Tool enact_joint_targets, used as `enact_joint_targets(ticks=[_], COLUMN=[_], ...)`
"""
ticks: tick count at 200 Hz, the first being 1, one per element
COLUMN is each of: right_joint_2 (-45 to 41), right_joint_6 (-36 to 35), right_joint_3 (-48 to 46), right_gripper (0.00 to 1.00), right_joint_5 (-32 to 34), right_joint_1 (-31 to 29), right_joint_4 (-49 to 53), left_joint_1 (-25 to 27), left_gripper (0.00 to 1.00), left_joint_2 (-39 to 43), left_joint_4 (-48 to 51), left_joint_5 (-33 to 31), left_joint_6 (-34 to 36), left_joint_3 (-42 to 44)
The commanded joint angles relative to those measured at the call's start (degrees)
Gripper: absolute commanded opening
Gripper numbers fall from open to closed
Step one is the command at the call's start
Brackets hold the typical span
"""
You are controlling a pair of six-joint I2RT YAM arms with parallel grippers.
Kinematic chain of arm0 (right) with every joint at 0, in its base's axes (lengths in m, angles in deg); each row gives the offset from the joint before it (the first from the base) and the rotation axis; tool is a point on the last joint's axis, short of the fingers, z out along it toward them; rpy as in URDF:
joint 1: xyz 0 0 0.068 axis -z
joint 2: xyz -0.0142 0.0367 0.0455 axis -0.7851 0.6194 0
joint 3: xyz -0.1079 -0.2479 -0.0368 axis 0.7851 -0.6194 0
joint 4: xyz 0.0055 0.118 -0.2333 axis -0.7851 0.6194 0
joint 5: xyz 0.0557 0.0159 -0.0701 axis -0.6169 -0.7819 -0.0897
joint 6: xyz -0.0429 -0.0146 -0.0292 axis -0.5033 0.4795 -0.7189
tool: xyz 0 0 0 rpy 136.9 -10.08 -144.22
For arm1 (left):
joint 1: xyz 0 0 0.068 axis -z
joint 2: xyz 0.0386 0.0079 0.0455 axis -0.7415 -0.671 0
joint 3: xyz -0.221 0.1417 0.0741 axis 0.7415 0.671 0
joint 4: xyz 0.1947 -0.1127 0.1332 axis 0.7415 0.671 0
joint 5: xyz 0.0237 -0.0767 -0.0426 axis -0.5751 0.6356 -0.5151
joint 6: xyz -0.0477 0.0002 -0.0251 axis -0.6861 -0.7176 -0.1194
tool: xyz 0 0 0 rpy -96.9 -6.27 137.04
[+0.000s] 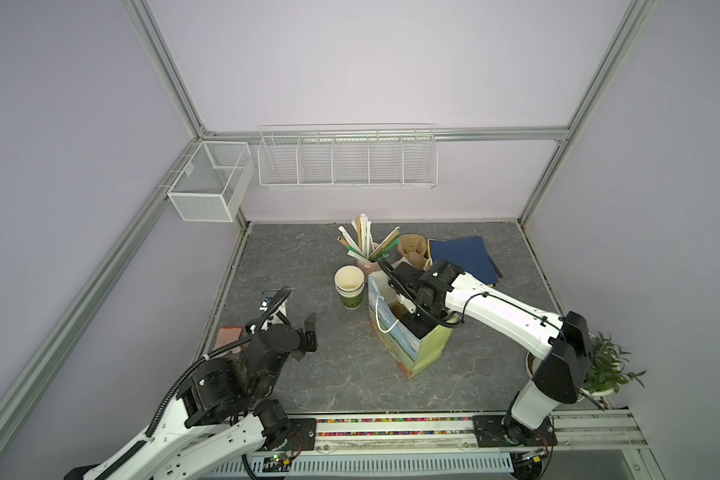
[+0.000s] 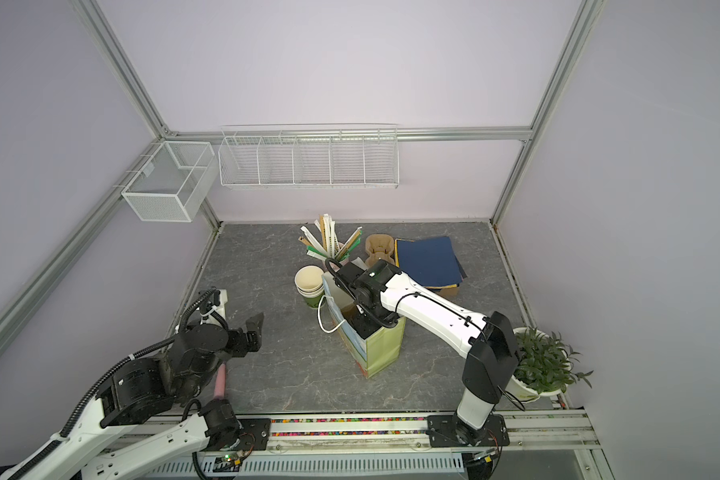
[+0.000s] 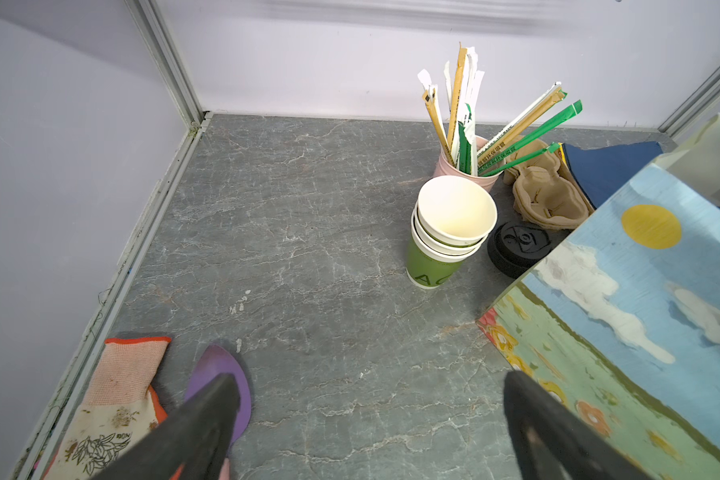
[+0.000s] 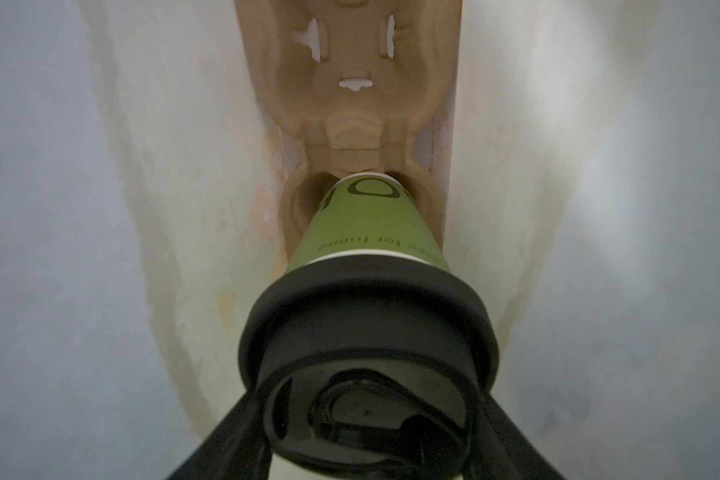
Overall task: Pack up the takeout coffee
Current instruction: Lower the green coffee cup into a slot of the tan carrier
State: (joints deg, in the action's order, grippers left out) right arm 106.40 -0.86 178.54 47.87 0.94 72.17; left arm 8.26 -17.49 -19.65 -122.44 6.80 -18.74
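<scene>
Right claw (image 4: 368,399) clamps the black-lidded green paper cup (image 4: 371,224) upright, base down into brown pulp tray (image 4: 350,83). Left claw (image 3: 368,380) gapes wide.

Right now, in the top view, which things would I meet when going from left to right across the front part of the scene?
left hand → stack of lidless green cups → paper bag → potted plant
</scene>
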Motion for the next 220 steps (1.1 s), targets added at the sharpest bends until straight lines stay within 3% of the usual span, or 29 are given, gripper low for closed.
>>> enact_joint_targets(ticks=[1, 61, 220], right_joint_2=[7.1, 5.3, 0.2], right_joint_6=[-0.3, -0.8, -2.1], right_joint_3=[-3.5, 1.0, 6.3], right_gripper=[0.65, 0.78, 0.97], right_joint_5=[1.9, 4.0, 4.9], right_joint_1=[0.3, 0.4, 0.7], right_joint_4=[-6.1, -3.4, -0.4], left_joint_1=[-0.5, -0.8, -0.9], left_gripper=[0.99, 0.99, 0.99], left_joint_2=[0.2, 0.0, -1.5], left_joint_4=[0.5, 0.4, 0.4], left_joint_5=[0.2, 0.5, 0.9], left_joint_6=[1.1, 1.2, 1.3], left_joint_3=[0.4, 0.4, 0.4])
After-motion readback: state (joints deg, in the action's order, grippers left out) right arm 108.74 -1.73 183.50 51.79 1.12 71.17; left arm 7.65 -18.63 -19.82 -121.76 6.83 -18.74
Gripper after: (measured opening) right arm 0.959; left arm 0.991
